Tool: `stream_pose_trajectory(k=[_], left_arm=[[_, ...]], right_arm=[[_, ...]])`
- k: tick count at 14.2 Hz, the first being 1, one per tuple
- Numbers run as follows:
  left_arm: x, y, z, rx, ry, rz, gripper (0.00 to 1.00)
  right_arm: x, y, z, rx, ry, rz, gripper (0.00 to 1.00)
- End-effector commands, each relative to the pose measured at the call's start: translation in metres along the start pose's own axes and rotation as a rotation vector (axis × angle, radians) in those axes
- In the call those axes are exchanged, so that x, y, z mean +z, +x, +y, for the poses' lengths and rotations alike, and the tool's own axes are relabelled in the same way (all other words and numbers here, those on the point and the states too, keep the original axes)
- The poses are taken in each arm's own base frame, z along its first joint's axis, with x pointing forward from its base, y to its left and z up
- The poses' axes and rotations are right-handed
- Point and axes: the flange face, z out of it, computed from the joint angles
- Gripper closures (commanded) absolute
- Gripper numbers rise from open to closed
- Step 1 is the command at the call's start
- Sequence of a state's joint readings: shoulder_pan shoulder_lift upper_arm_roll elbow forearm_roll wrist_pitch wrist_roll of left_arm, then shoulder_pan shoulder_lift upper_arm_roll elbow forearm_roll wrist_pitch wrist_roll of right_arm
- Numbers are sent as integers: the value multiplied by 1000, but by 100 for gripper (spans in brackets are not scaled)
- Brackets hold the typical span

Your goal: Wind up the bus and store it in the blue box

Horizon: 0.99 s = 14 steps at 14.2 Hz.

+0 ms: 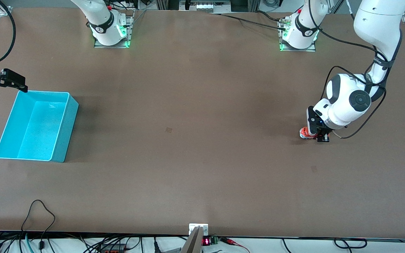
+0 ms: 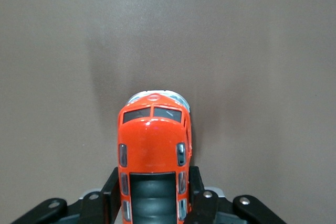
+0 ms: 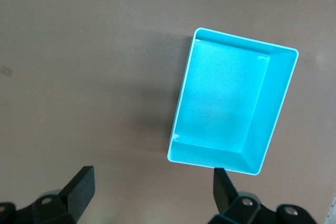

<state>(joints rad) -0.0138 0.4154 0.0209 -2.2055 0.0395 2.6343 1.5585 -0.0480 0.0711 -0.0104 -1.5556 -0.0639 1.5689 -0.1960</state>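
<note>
The orange-red bus (image 1: 304, 132) stands low at the table near the left arm's end. In the left wrist view the bus (image 2: 154, 135) shows its dark roof panel and whitish front. My left gripper (image 1: 317, 133) is shut on the bus, and its black fingers (image 2: 111, 182) press both sides of the rear half (image 2: 153, 178). The blue box (image 1: 35, 124) sits empty at the right arm's end. My right gripper (image 1: 14, 81) hangs open and empty over the table just past the box's corner; in the right wrist view (image 3: 152, 176) the blue box (image 3: 231, 103) lies below it.
Both arm bases (image 1: 111, 31) stand along the table's edge farthest from the front camera. A small white block (image 1: 198, 229) and loose cables (image 1: 39, 211) lie at the edge nearest it. A faint square mark (image 1: 168, 130) is on the table's middle.
</note>
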Motion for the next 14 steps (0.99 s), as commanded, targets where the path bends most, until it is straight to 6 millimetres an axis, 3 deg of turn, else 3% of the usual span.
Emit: stream_pose_trajectory(k=[1, 6, 14], left_arm=[[7, -2, -1, 16, -10, 3, 73], [23, -31, 4, -12, -43, -2, 73], [55, -132, 19, 5, -82, 12, 76]], right_arm=[[-4, 2, 2, 3, -10, 2, 0], [-4, 2, 2, 3, -10, 2, 0], [-4, 2, 2, 3, -10, 2, 0]])
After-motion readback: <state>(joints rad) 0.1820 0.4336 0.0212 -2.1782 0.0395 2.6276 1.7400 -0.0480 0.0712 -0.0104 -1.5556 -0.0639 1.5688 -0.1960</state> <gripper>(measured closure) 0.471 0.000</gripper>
